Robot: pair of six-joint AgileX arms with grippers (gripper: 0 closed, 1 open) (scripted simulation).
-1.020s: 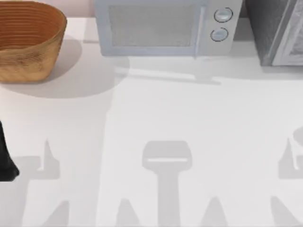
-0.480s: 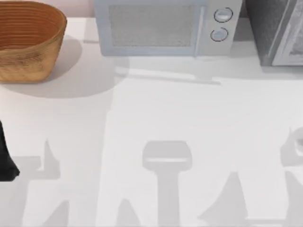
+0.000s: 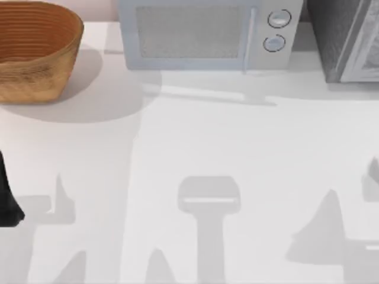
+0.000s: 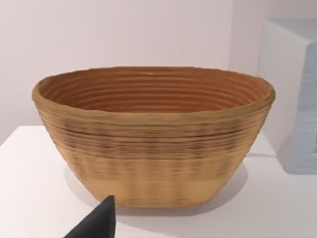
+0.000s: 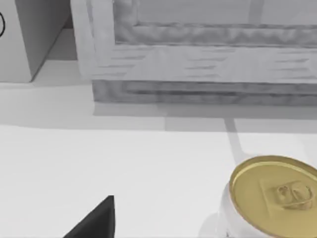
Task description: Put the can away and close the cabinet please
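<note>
Our left arm [image 3: 7, 198] sits parked at the table's left edge, near the basket [image 3: 37, 50]; we cannot tell its jaws. Rightward, the can [image 5: 271, 199] stands upright before the cabinet [image 5: 208, 54]. We should centre our right gripper over it, jaws unreadable too.

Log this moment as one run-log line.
stage: approach | can: upright on table, ungrasped, before cabinet | left arm: parked at table's left edge | basket: rear left | microwave: rear centre
</note>
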